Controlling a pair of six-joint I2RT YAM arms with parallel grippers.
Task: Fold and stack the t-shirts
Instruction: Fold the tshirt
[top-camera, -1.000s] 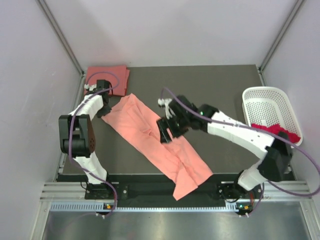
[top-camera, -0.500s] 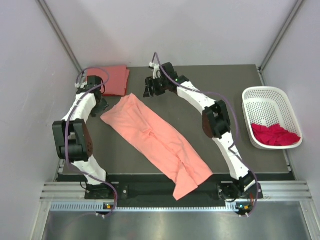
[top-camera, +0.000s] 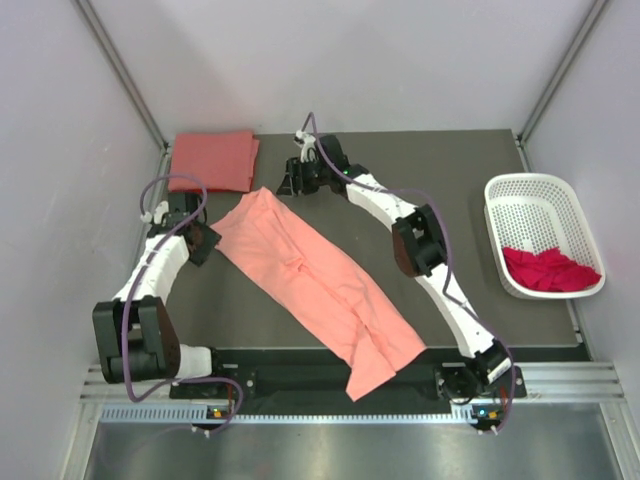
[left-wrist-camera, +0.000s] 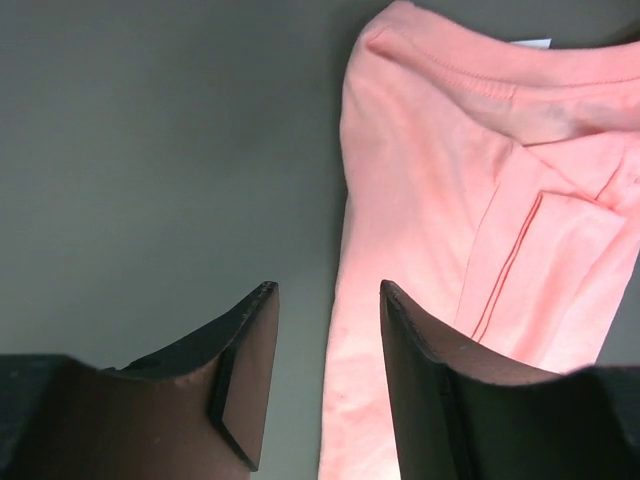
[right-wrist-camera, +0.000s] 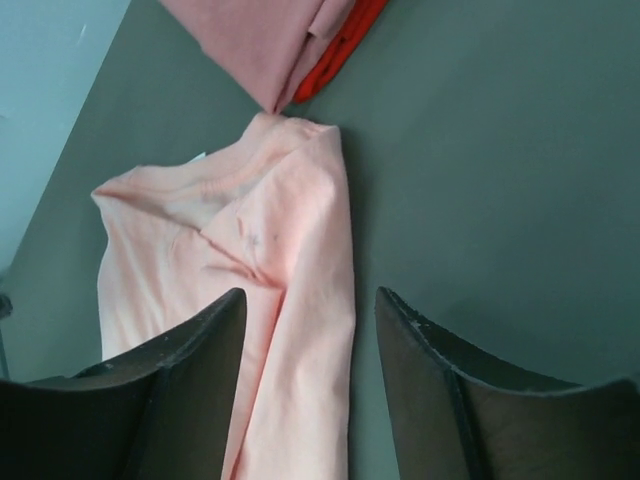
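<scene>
A light salmon-pink t-shirt (top-camera: 310, 275), folded into a long strip, lies diagonally across the dark table, and its near end hangs over the front edge. My left gripper (top-camera: 203, 243) hovers open at the strip's far left edge. In the left wrist view the gripper (left-wrist-camera: 325, 300) straddles that edge of the shirt (left-wrist-camera: 450, 180). My right gripper (top-camera: 292, 185) is open at the far corner of the strip, and its wrist view shows the gripper (right-wrist-camera: 310, 300) over the shirt's right edge (right-wrist-camera: 300, 260). A folded coral-red t-shirt (top-camera: 212, 160) lies at the back left. A magenta-red t-shirt (top-camera: 550, 270) sits in the basket.
A white perforated basket (top-camera: 530, 205) stands on the table's right edge. The folded coral-red shirt's corner (right-wrist-camera: 270, 40) nearly touches the pink strip's far tip. Bare dark table (top-camera: 450, 180) lies to the right of the strip. Grey walls close in the sides and back.
The right arm swung from the middle of the strip to its far end. The left arm drew back from the folded stack to the strip's left edge.
</scene>
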